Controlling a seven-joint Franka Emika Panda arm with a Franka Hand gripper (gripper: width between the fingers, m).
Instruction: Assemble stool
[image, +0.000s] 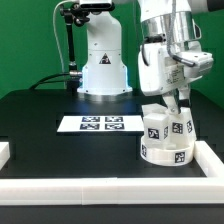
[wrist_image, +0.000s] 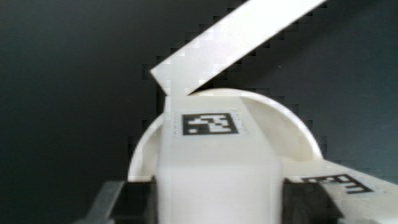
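Note:
The round white stool seat (image: 165, 153) lies at the exterior view's right, in the corner of the white rails. Two blocky white tagged legs stand on it, one (image: 155, 126) free and one (image: 184, 126) under my gripper (image: 179, 103). In the wrist view my gripper (wrist_image: 215, 205) is shut on this leg (wrist_image: 210, 150), whose tag faces the camera. The dark fingers (wrist_image: 121, 200) press both its sides. The seat's curved rim (wrist_image: 299, 145) shows behind the leg. Where the leg meets the seat is hidden.
The marker board (image: 100, 123) lies in the middle of the black table. White border rails run along the front (image: 100, 190), the right (image: 211, 160) and the left (image: 5, 152); one crosses the wrist view (wrist_image: 240, 45). The robot base (image: 105, 65) stands behind.

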